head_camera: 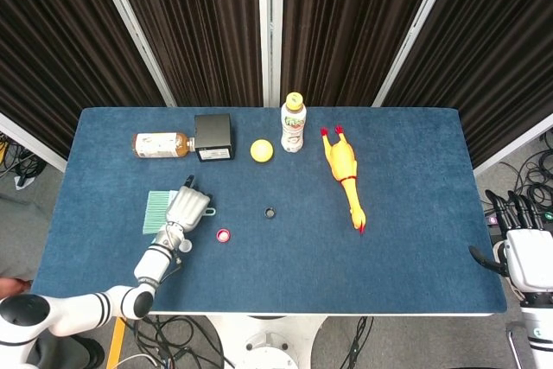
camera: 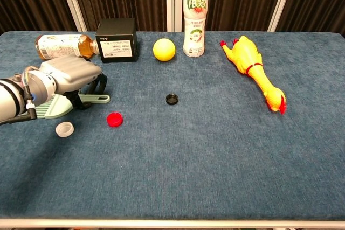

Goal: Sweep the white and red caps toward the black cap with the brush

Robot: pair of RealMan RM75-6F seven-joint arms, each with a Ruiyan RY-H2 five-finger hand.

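Note:
The pale green brush lies flat at the table's left, bristles pointing left. My left hand sits low over its body, fingers arched down on both sides of the handle; a closed grip does not show. The white cap lies just in front of the brush, partly hidden under my wrist in the head view. The red cap is a little to its right. The black cap rests near the table's middle. My right hand hangs off the right edge, fingers apart and empty.
Along the back stand a lying tea bottle, a black box, a yellow ball and an upright drink bottle. A rubber chicken lies at the right.

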